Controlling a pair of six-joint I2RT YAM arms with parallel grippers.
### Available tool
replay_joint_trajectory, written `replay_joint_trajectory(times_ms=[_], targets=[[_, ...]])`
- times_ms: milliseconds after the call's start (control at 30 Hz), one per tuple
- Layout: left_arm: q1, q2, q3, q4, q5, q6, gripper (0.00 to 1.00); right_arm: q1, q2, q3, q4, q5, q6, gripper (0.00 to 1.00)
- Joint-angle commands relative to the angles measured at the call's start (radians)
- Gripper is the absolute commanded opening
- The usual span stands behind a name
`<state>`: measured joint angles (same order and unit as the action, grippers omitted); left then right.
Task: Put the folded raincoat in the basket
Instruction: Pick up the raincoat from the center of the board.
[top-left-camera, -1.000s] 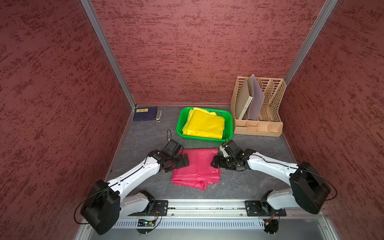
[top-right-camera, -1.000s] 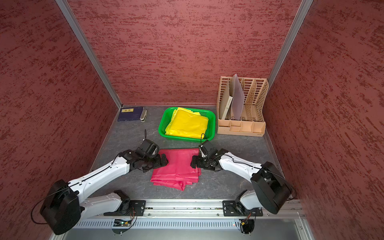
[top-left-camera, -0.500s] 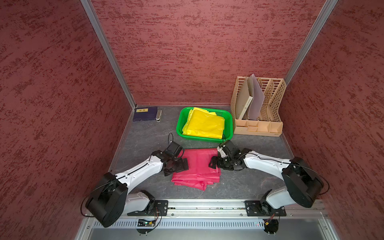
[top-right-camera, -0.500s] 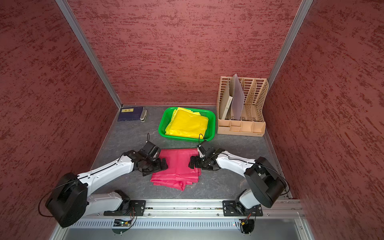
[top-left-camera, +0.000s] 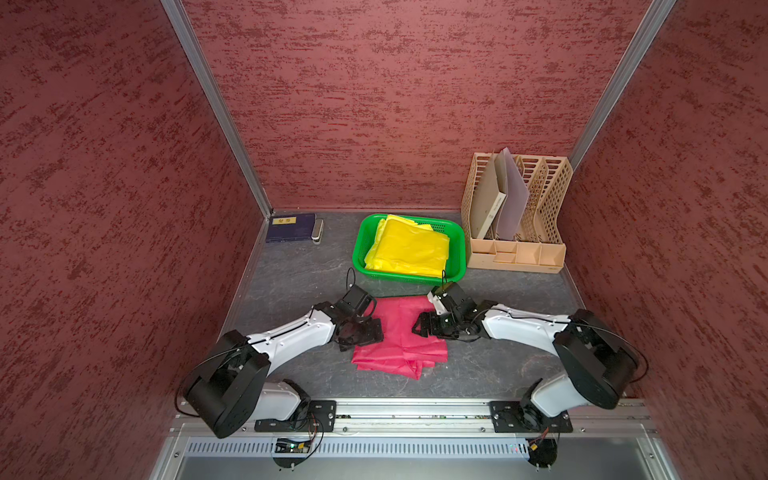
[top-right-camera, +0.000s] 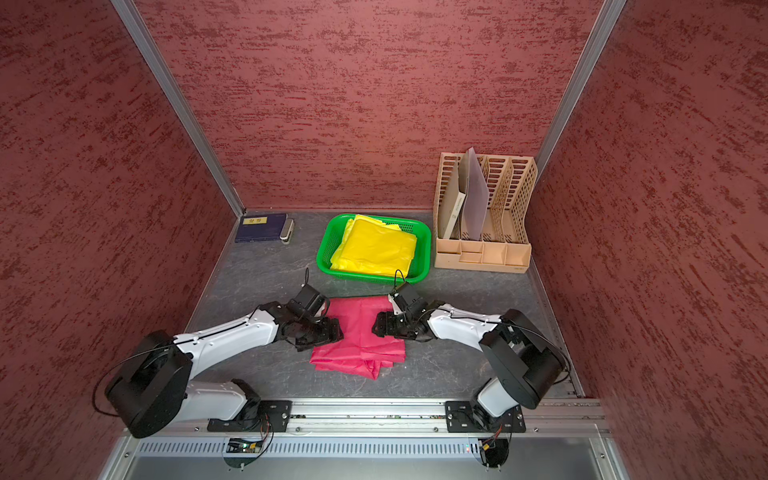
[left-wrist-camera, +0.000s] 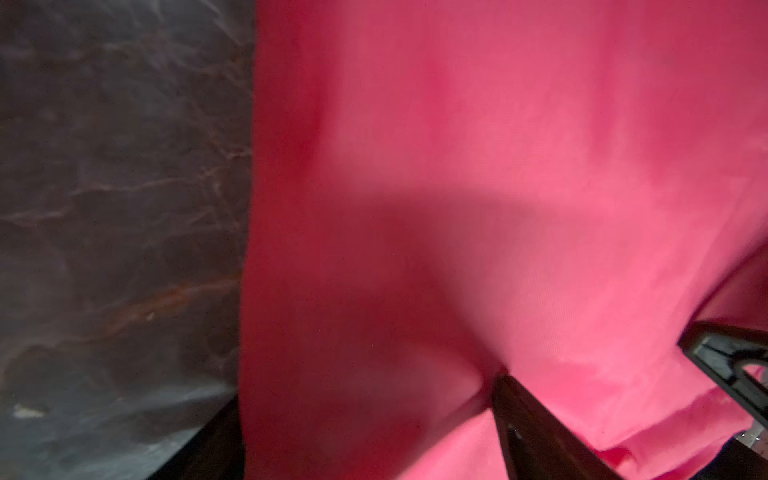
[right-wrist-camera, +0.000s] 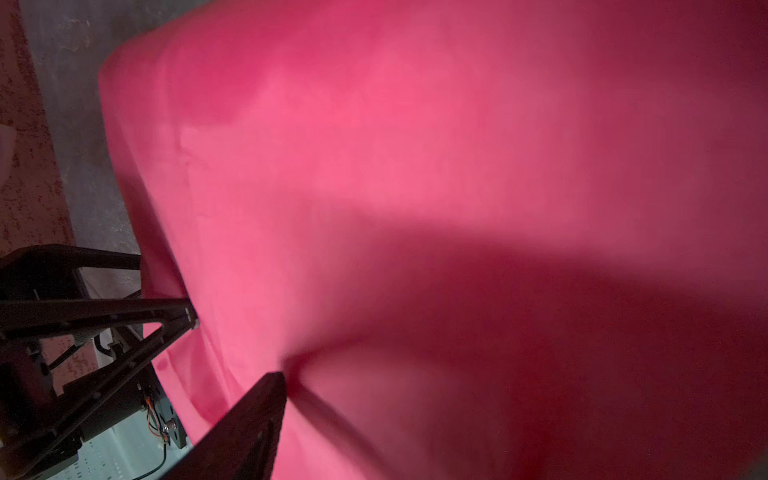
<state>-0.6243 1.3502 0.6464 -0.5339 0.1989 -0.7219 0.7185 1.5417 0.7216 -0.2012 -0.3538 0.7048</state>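
Lying folded on the desk in both top views, the red raincoat sits just short of the green basket, which holds yellow plastic. Left wrist view: the left jaws stand spread, one tip dug into the red cloth. Right wrist view: the right jaws stand apart, one tip pressing the raincoat, the other at its edge.
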Motion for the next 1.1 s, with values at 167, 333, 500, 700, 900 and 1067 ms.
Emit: replay_joint_trajectory(times_ms=[167, 333, 500, 700, 900, 1067], targets=[[-0.023, -0.002, -0.015, 0.114, 0.013, -0.035, 0.60, 0.028, -0.012, -0.041, 0.016, 0.012, 0.047, 0.53], [-0.037, -0.011, 0.007, 0.143, 0.011, -0.030, 0.43, 0.040, -0.041, -0.032, 0.007, 0.024, 0.054, 0.29], [-0.059, -0.011, 0.028, 0.174, 0.024, -0.024, 0.14, 0.047, -0.072, -0.009, -0.030, 0.049, 0.050, 0.08], [-0.086, -0.009, 0.057, 0.200, 0.022, -0.020, 0.00, 0.051, -0.123, 0.026, -0.077, 0.074, 0.041, 0.00], [-0.098, -0.064, 0.078, 0.167, -0.006, -0.024, 0.00, 0.053, -0.177, 0.065, -0.126, 0.082, 0.032, 0.00], [-0.097, -0.162, 0.116, 0.087, -0.041, -0.015, 0.00, 0.053, -0.237, 0.132, -0.194, 0.075, 0.021, 0.00]])
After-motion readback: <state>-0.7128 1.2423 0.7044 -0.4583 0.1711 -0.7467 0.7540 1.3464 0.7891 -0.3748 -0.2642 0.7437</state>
